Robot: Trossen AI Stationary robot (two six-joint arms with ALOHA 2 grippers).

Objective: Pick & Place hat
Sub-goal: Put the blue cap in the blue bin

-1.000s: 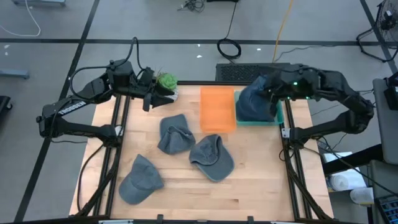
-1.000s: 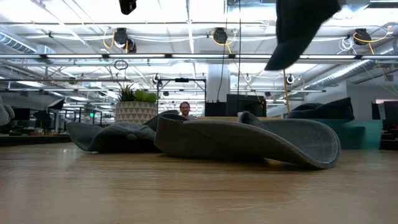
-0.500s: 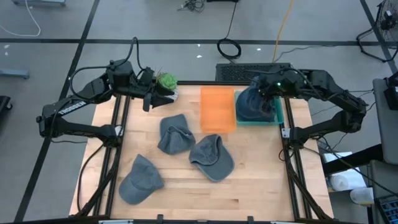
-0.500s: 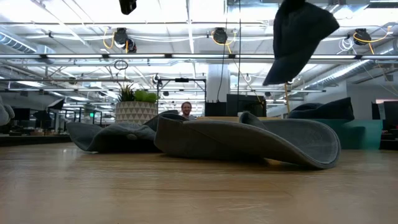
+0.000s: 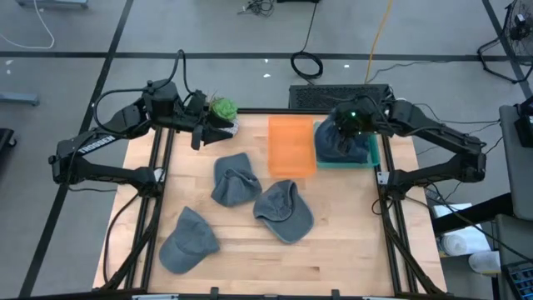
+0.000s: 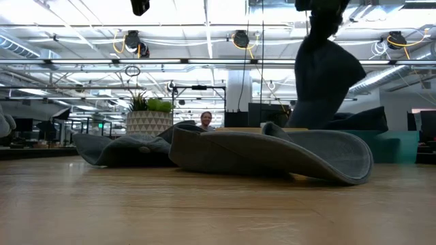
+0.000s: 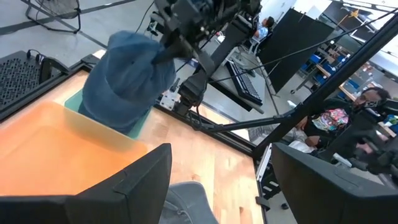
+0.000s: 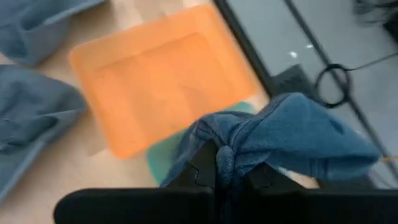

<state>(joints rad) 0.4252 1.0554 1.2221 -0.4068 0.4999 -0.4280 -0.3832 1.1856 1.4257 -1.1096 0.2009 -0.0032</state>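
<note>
A blue-grey hat (image 5: 340,142) hangs from my right gripper (image 5: 351,122) over the teal bin (image 5: 372,157) at the table's far right. It also shows in the low view as the hat (image 6: 322,78) and in the left wrist view as the hat (image 7: 127,78). My right gripper (image 8: 224,167) is shut on it. Three more hats lie flat on the table: one hat (image 5: 233,177), a second hat (image 5: 283,209) and a third hat (image 5: 187,240). My left gripper (image 7: 224,186) waits open near the far left, beside a potted plant (image 5: 221,108). My right gripper pinches a bunched fold of the hat's cloth (image 8: 231,149) between its two fingers, coming from above and pointing down. The hat hangs below the fingers, and its lower end (image 7: 111,115) reaches down into the teal bin.
An orange bin (image 5: 291,146) stands next to the teal one on its left. The potted plant stands at the far left edge. Bare wood lies along the near edge and the right side of the table (image 5: 358,242). A person (image 6: 203,120) sits in the room behind.
My right gripper has moved toward the table's left and down, carrying the hat. The hat hung high with its brim swung out; now it hangs lower and straighter, with its lower end down at the teal bin.
</note>
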